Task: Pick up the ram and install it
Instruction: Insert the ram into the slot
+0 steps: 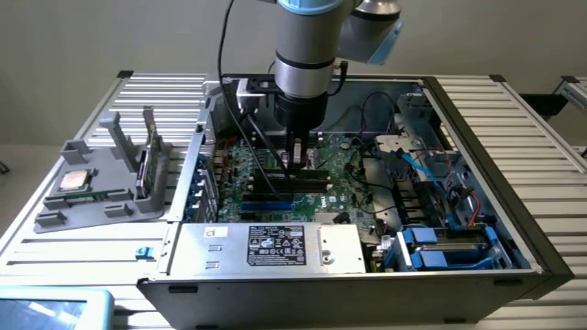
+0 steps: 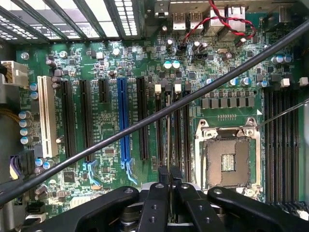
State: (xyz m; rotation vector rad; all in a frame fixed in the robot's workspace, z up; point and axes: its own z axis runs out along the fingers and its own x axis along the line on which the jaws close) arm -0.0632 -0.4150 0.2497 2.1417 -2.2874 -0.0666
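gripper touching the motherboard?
Cannot tell. Exterior view: gripper low at the motherboard, its tips hidden; wrist view shows neither contact nor gap.

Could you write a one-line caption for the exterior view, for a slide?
Shut gripper low inside the open computer case, close over the motherboard; grey parts holder outside it.

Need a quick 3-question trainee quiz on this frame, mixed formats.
1. True or false: the gripper hangs inside the open computer case, over the motherboard.
2. The processor socket looks: A) empty B) loaded with a chip C) covered by a fan.
3. Which square silver part lies on the gray fixture outside the case?
Key: 1 true; 2 A; 3 the processor chip.
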